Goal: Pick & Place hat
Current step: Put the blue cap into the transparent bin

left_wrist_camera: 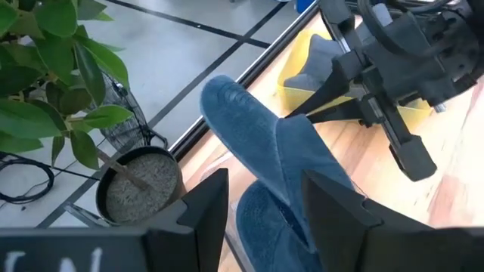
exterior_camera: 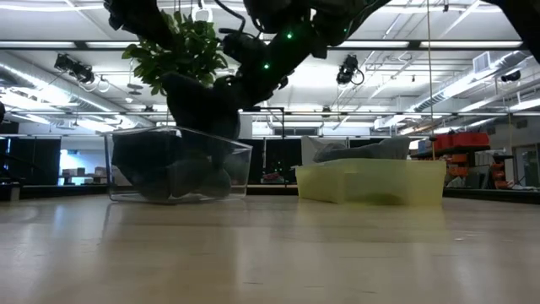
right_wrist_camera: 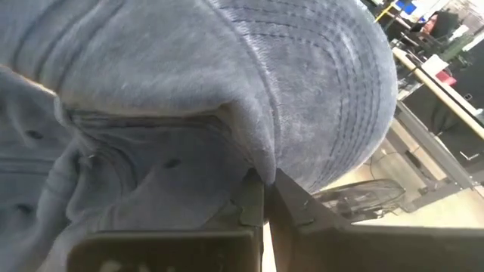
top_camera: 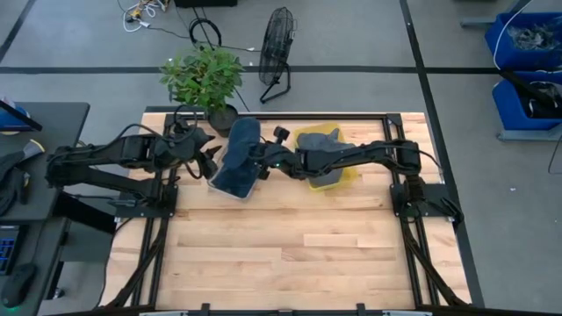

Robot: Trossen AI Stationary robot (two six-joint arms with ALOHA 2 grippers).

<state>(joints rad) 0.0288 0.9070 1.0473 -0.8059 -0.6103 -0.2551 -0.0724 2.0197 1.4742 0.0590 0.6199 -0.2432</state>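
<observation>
A blue cap (top_camera: 239, 156) stands half out of a clear bin (top_camera: 230, 186) at the table's far left. Its lower part is inside the bin (exterior_camera: 177, 173). My right gripper (top_camera: 265, 163) reaches in from the right and is shut on the cap (right_wrist_camera: 227, 83). My left gripper (top_camera: 209, 156) is open at the cap's left side. In the left wrist view (left_wrist_camera: 261, 204) the cap (left_wrist_camera: 265, 143) shows between and beyond its fingers. A yellow bin (top_camera: 347, 175) to the right holds a grey hat (top_camera: 323, 147). My right gripper pinches a fold of the cap where the stitched brim meets the crown (right_wrist_camera: 253, 162) between its two shut fingertips. The fingers come roughly level from the table's right. The cap's upper part is raised above the clear bin and its lower part is still inside it. Whether my left gripper touches the cap, I cannot tell.
A potted plant (top_camera: 206, 79) stands at the table's far left edge, just behind the clear bin. A floor fan (top_camera: 277, 48) and cables lie beyond the table. The near half of the wooden table (top_camera: 290, 254) is bare.
</observation>
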